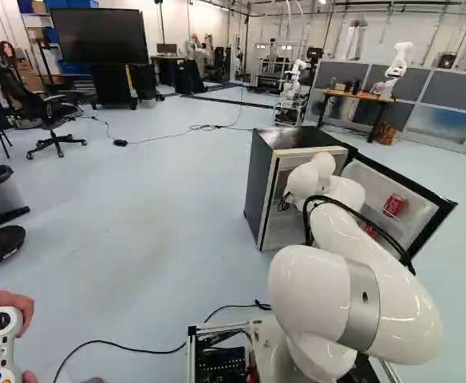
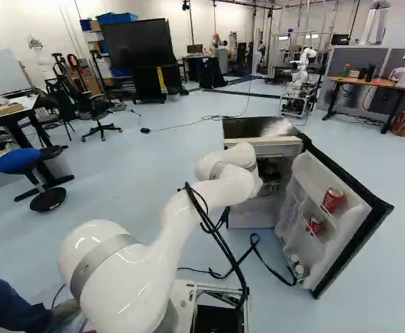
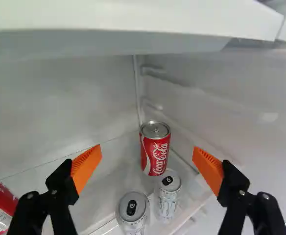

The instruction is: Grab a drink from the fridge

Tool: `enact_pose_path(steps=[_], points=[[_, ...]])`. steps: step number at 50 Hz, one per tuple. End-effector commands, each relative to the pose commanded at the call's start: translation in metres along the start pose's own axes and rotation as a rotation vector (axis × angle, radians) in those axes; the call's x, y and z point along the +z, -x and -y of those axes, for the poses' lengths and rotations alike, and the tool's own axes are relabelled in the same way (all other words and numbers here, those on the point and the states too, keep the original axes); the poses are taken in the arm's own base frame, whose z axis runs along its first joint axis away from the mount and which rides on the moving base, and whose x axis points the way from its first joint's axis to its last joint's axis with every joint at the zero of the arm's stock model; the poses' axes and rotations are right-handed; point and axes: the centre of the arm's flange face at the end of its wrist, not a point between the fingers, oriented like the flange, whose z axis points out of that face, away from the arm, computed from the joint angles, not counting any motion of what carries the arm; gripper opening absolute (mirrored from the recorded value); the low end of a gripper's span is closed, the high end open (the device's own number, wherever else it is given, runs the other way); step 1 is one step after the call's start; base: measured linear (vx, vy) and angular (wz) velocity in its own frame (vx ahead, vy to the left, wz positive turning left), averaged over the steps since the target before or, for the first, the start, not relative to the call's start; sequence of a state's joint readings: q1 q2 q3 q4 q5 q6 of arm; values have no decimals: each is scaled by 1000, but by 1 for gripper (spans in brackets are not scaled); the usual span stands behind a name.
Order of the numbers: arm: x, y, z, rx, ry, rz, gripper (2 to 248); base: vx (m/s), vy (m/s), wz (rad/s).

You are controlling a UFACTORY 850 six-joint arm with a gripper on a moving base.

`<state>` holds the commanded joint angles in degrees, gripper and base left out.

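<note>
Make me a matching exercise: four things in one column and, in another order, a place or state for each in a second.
Column one
1. Black gripper with orange pads
2. Upright red metal can
3. Black fridge door with white lining
4. Round stool with blue seat

Column two
A. Swung open, two red cans in its racks
B. At the left of the right base view
C. Open, gripping nothing
D. Inside the fridge, beyond two silver cans

Right pairs: 1-C, 2-D, 3-A, 4-B
</note>
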<state>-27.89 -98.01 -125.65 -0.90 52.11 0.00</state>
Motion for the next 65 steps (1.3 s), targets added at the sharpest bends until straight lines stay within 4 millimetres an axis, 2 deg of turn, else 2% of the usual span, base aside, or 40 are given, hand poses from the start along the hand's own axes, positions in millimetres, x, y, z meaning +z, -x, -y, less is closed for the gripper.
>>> enact_pose_path(steps=[65], points=[[0,0,0,0,1,-1,247,0,0,0]])
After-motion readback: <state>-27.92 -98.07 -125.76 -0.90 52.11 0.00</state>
